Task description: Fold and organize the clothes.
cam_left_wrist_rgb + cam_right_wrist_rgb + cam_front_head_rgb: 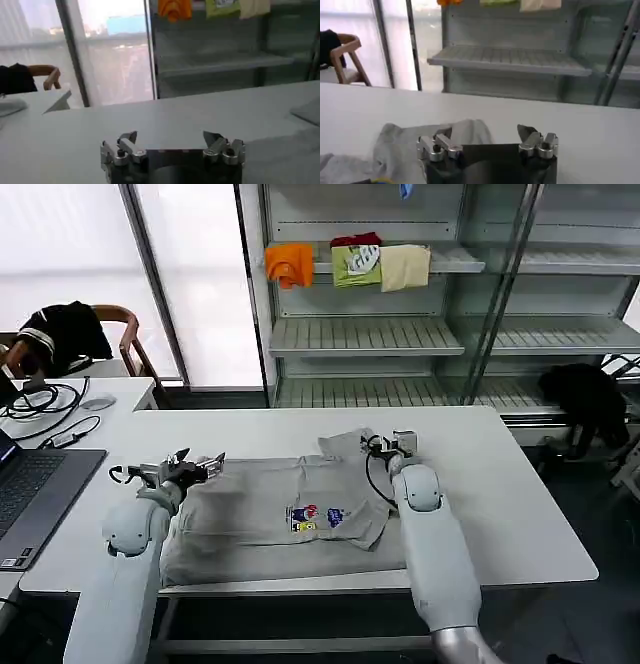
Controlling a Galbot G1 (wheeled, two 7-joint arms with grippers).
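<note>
Hovering both arms over the light grey shirt (290,509), which lies flat on the white table (520,514) w/ its small multicoloured chest print (315,518) facing up, toward my near edge. It looks partly folded already — the sides seem tucked in, the collar end bunched up at the far right corner — so I judge I'm mid-fold, w/ each arm set at 1 side to take the next edge.

My left gripper (192,468) sits at the shirt's far-left corner, jaws spread and empty; in the left wrist view the 2 fingertips (128,138) stand apart over bare tabletop, w/ a bit of grey cloth off to one side. So the shirt is just beside and under that pincer, not in it.

My right gripper (393,443) sits at the far-right corner by the rumpled collar part. Its jaws are released too, nothing between them; the right wrist view shows the grey fabric (395,145) lumped just beside and partly under 1 finger, the rest of the table beyond it bare.

Orange, green and cream garments (350,262) hang on the shelf (360,334) behind — well apart, not my job.
</note>
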